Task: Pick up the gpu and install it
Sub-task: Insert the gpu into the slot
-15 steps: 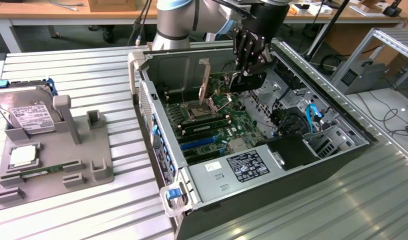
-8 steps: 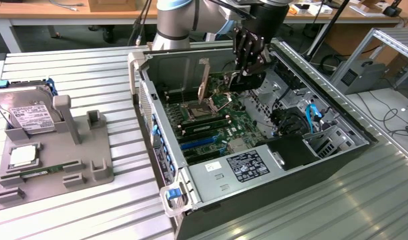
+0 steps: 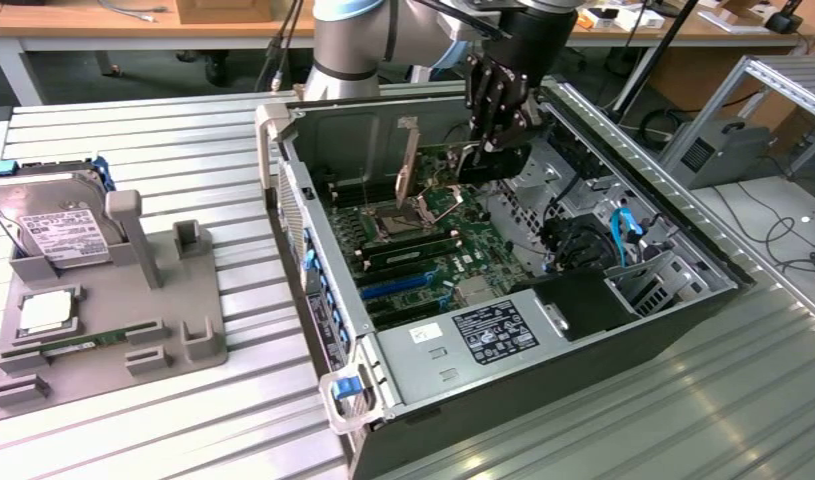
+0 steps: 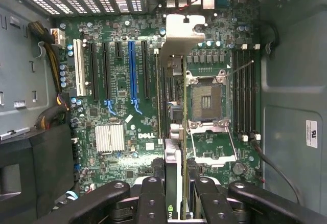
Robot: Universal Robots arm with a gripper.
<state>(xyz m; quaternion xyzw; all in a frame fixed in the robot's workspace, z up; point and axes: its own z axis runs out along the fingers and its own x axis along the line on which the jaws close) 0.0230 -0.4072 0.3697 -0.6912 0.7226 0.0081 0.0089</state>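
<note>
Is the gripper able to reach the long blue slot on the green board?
Probably yes: the case lies open, nothing covers the blue slot, and the gripper, holding the gpu, hangs above the board.

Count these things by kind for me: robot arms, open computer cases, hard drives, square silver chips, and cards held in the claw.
Robot arm: 1
Open computer case: 1
Hard drive: 1
Square silver chip: 1
gpu card, clamped in the gripper: 1
Total: 5
</note>
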